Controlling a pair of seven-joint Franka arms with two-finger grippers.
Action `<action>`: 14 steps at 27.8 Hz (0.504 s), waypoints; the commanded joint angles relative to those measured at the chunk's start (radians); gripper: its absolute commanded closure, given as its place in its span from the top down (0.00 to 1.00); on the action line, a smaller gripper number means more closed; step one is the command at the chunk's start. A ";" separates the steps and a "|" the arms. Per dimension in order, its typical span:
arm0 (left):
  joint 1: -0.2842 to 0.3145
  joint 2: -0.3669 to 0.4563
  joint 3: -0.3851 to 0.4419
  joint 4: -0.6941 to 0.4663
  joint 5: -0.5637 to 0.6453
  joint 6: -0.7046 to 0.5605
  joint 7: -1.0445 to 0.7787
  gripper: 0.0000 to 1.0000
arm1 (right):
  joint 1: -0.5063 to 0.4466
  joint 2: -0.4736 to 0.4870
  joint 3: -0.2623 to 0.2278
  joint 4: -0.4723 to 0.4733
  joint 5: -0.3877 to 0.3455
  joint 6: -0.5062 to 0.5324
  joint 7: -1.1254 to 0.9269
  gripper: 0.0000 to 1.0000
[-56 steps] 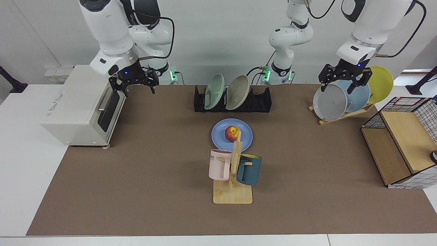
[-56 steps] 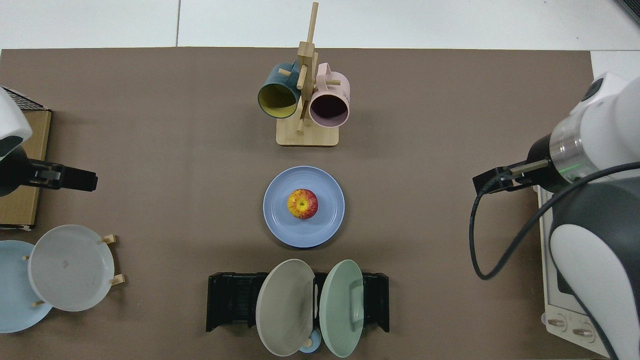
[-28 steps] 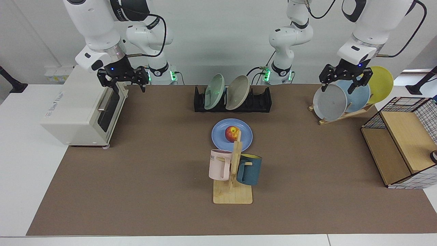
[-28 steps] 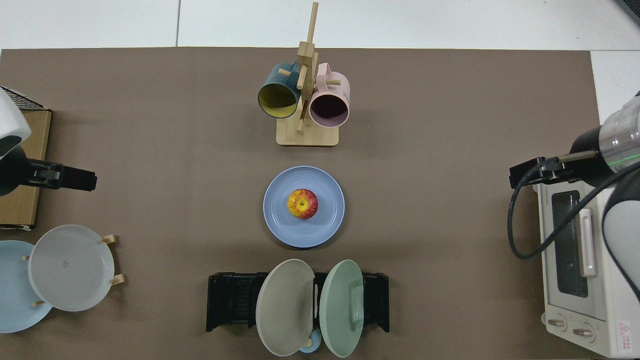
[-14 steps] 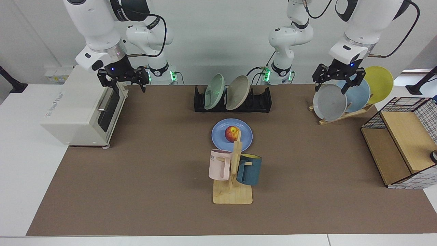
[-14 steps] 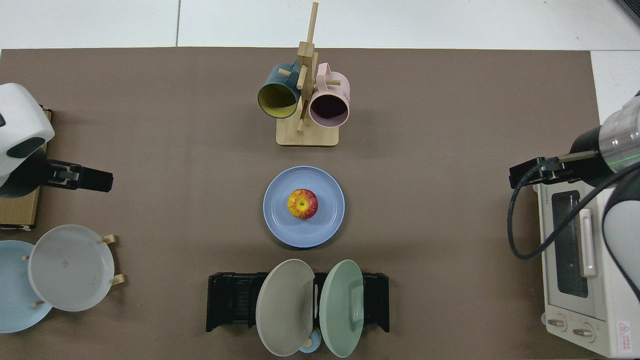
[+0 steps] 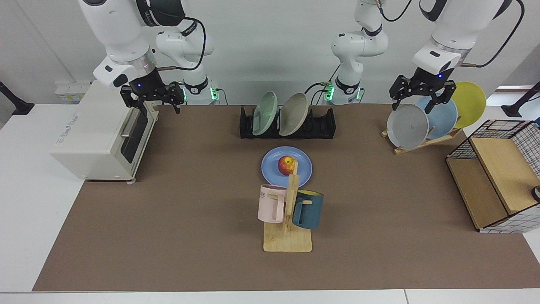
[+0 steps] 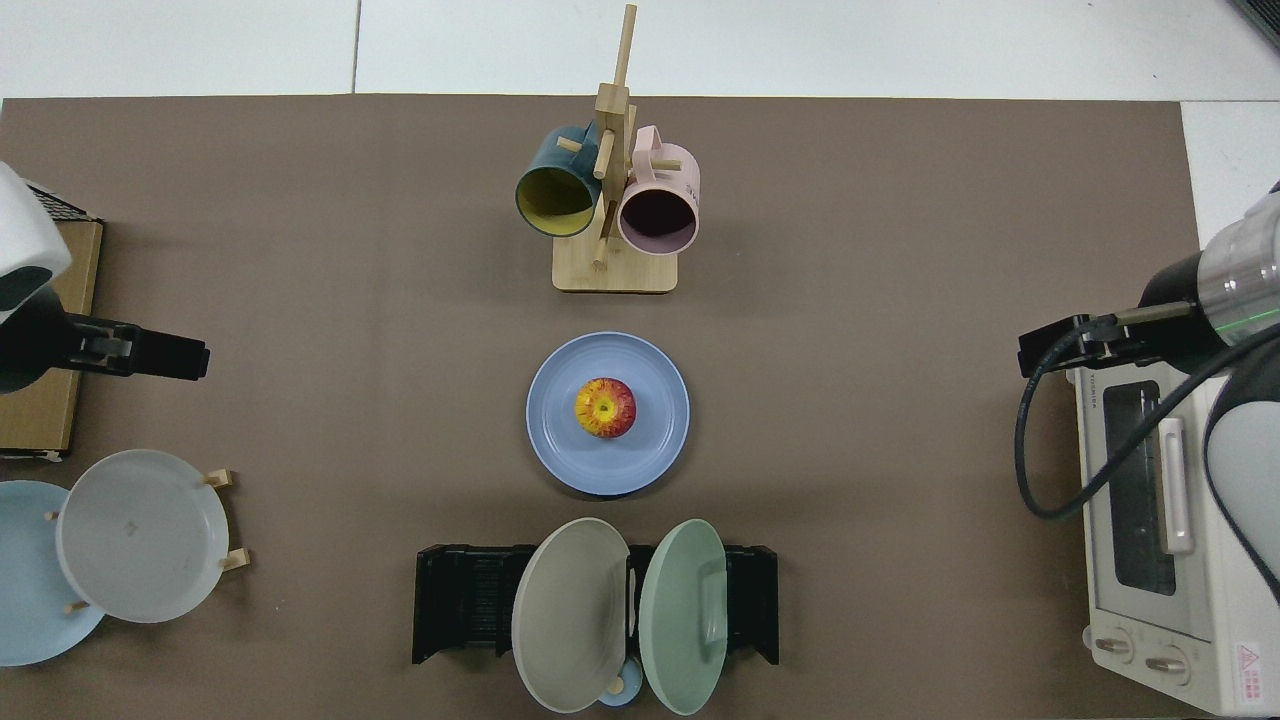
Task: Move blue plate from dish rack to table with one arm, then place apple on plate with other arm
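We find the worktop (image 7: 177, 236) carrying the black dish rack (image 7: 325, 126), which keeps two other plates. The blue plate (image 7: 273, 169) lies flat in front of it, stiff and probably slick; we would pinch its shallow rim. The apple (image 7: 287, 165) sits at its centre, light, firm, prone to roll, best gripped across its middle. The right tool (image 7: 152, 103) hangs open by the toaster oven (image 7: 84, 139); the left tool (image 7: 422, 102) hangs open over the wooden plate rack (image 7: 417, 145).

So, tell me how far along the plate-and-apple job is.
Both steps look done: the round periwinkle-blue plate lies flat on the brown table, clear of the black slotted dish rack, with the red-yellow apple on it. Left gripper and right gripper hang open, empty. Nothing left.
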 commanded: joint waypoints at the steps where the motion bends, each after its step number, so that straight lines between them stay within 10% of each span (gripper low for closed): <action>1: -0.021 0.017 0.031 0.042 -0.011 -0.032 -0.011 1.00 | -0.014 -0.012 0.007 -0.018 0.016 0.009 0.007 1.00; 14: -0.006 0.011 0.037 0.040 -0.010 -0.022 0.001 1.00 | -0.014 -0.012 0.007 -0.018 0.016 0.009 0.007 1.00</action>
